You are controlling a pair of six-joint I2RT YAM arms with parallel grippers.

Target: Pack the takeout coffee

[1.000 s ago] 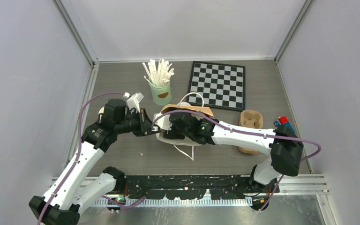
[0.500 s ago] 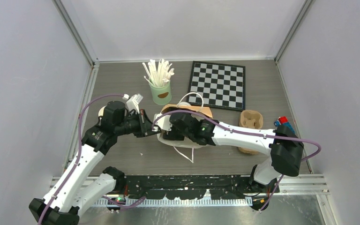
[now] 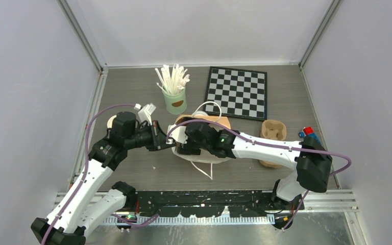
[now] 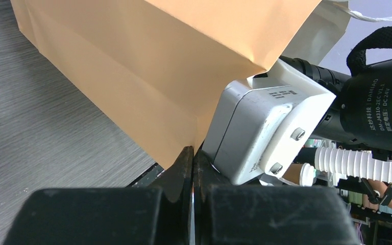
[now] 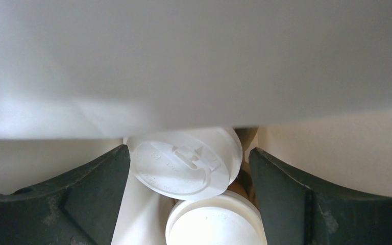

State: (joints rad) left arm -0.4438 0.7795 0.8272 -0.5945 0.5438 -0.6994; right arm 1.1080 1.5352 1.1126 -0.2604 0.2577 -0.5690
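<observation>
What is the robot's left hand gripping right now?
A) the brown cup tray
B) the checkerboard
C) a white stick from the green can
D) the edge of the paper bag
D: the left wrist view shows the left hand pinched shut on the edge of the tan paper bag.

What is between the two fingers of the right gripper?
In the right wrist view, two white cup lids lie between the fingers: the upper lid and the lower lid.

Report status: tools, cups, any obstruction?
Left tool shut on bag edge. Right tool open inside bag, straddling one lidded cup; second cup beside it. No obstruction seen.
</observation>
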